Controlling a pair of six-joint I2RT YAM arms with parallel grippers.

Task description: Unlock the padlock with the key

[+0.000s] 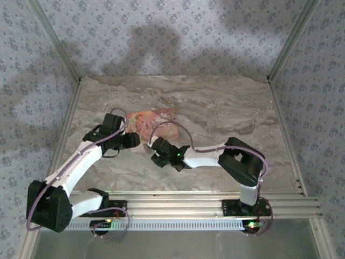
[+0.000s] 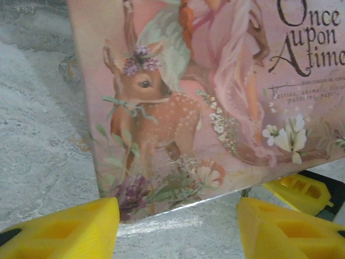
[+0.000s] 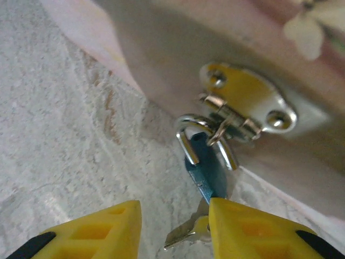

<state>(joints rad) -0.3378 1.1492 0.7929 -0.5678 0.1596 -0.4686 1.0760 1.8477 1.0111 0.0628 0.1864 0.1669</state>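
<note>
Carefully: your right gripper [image 3: 173,224] is closing, the blue padlock [image 3: 207,167] hanging from the hasp [image 3: 245,105] at its one o'clock. Pinch the key [image 3: 184,234] squarely before twisting; let the spread left gripper [image 2: 178,216] steady the pink box [image 2: 188,108].

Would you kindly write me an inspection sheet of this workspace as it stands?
Surface: beige veined stone-look tabletop.
Job's things: small blue padlock hangs by its silver shackle from the metal hasp on the flat pink illustrated box; small silver key sits at the padlock's lower end, seemingly inserted.
Clutter: nothing seen.
Grippers: left gripper open, yellow fingers flanking the box's near edge; right gripper closing, key between its fingers.
Cables: purple cables loop along both arms.
Surroundings: patterned grey-blue walls; aluminium rail at the near edge.
</note>
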